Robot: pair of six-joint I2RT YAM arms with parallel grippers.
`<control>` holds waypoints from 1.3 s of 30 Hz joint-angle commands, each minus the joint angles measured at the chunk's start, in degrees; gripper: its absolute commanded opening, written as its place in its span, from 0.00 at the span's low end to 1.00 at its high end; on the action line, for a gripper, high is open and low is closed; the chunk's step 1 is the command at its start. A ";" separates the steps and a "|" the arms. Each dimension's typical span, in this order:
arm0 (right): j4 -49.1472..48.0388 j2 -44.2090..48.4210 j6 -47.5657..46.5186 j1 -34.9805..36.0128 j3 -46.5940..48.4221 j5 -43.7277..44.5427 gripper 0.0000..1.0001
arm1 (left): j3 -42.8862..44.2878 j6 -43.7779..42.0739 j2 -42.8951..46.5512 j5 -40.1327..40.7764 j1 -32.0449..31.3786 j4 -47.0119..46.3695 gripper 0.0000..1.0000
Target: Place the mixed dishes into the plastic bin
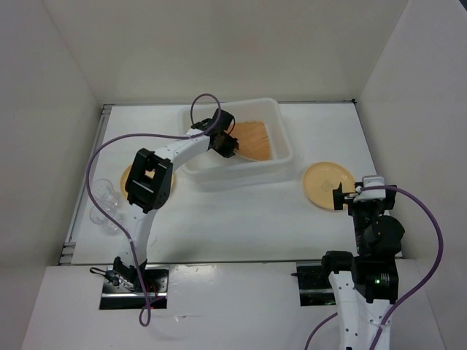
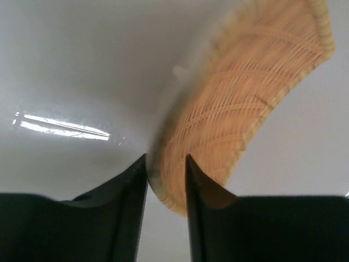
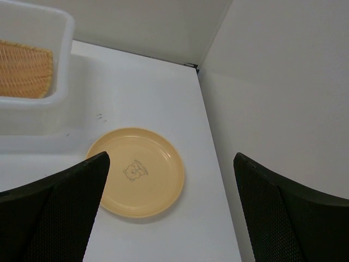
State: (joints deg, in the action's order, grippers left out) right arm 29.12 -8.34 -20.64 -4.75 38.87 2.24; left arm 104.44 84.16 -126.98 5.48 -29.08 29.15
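Note:
The woven orange plate [image 1: 257, 138] is tilted inside the translucent plastic bin [image 1: 287, 142]. My left gripper [image 1: 228, 144] reaches into the bin and is partly open at the plate's near edge; in the left wrist view the woven plate [image 2: 240, 103] shows between the parted fingers [image 2: 199, 191], against the bin's inner wall [image 2: 82, 71]. A round pale orange plate [image 1: 328, 184] lies right of the bin. My right gripper [image 1: 348, 195] is open just right of it, at the plate's edge. A second round plate [image 1: 125, 177] is partly hidden by the left arm. Two clear cups [image 1: 102, 204] stand at the left.
White enclosure walls stand close on the left, right and back. The right wall [image 3: 283, 82] runs right beside the plate on the right. The bin's corner [image 3: 65, 33] and the woven plate [image 3: 24, 68] show in the right wrist view.

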 commanded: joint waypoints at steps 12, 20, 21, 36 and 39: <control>-2.42 -25.46 2.45 0.71 6.97 7.69 0.98 | 5.24 -9.97 12.35 4.27 -1.07 8.03 0.96; 12.44 -52.73 2.45 -5.78 23.52 0.67 0.98 | 14.02 -37.55 26.85 16.82 -6.59 15.39 0.99; 13.06 -53.79 2.45 -6.58 25.18 -1.25 0.98 | 14.03 -42.28 28.00 19.02 -8.87 17.42 0.99; 5.25 -65.47 -16.96 -7.55 20.71 -2.76 0.98 | -12.24 -52.08 54.46 19.40 -8.98 15.24 0.99; 1.04 -69.08 -21.27 -6.67 21.51 -0.06 0.98 | -12.25 -52.61 55.00 19.40 -8.45 16.37 0.99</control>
State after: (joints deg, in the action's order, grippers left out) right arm 37.54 -74.39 -35.44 -11.64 58.85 0.64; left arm 91.85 34.02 -74.22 24.80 -37.78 46.30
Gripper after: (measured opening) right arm 0.986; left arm 0.992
